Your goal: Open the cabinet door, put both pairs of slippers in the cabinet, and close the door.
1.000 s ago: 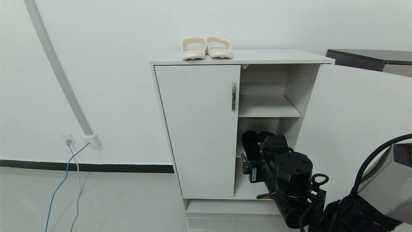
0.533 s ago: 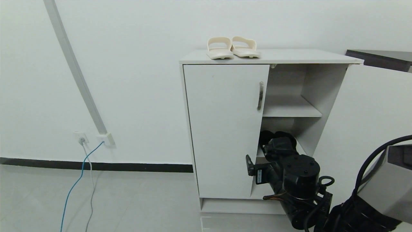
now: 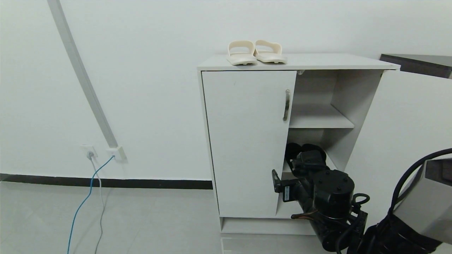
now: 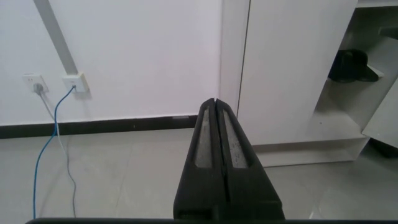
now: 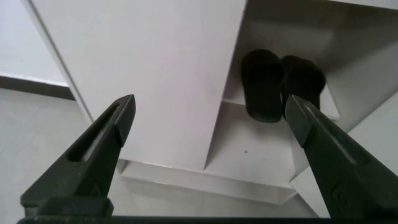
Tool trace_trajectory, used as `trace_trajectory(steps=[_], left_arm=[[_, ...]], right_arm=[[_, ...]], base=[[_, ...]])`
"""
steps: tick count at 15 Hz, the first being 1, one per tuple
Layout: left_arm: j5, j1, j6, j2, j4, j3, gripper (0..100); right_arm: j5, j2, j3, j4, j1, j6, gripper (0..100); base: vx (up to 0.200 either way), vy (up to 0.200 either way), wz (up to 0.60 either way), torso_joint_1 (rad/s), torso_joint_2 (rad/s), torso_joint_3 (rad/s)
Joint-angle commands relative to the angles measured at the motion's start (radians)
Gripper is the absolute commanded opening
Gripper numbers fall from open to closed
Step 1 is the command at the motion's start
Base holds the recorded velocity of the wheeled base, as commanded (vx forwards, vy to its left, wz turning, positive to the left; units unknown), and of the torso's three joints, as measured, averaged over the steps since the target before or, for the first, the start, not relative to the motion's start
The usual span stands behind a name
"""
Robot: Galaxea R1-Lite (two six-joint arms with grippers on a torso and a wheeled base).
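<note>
A white cabinet (image 3: pixel 300 62) has its left door (image 3: pixel 247 141) closed and its right door (image 3: pixel 406 134) swung wide open. A beige pair of slippers (image 3: pixel 256 52) rests on the cabinet top. A black pair of slippers (image 3: pixel 300 149) lies on the lower shelf inside (image 5: pixel 280 84), also seen from the left wrist (image 4: pixel 351 65). My right gripper (image 3: pixel 306 158) hovers just in front of that shelf, open and empty (image 5: pixel 208 115). My left gripper (image 4: pixel 216 121) is shut on nothing, out over the floor in front of the cabinet's left side.
The upper shelf (image 3: pixel 319 121) is bare. A metal handle (image 3: pixel 286 105) is on the closed door. Wall sockets with a blue and a grey cable (image 3: pixel 88 176) hang at the left. A dark-topped surface (image 3: pixel 416 61) stands behind the open door.
The camera has moved, so the cabinet shows farther right in the picture. The right arm has hardly moved. The black slippers stay on the shelf.
</note>
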Motion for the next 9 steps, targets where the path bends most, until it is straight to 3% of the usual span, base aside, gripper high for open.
trace_trajectory(steps=[1,5,9], left_arm=[[0.000,0.001,0.000,0.002,0.000,0.000,0],[0.000,0.001,0.000,0.000,0.000,0.000,0],[0.000,0.001,0.000,0.002,0.000,0.000,0]], right_arm=[[-0.001,0.003,0.001,0.001,-0.001,0.000,100],[-0.001,0.003,0.001,0.001,-0.001,0.000,100],[-0.001,0.004,0.001,0.001,0.001,0.000,100]], base=[[0.000,0.000,0.00,0.000,0.00,0.000],[0.000,0.000,0.00,0.000,0.00,0.000],[0.000,0.000,0.00,0.032,-0.30,-0.264]])
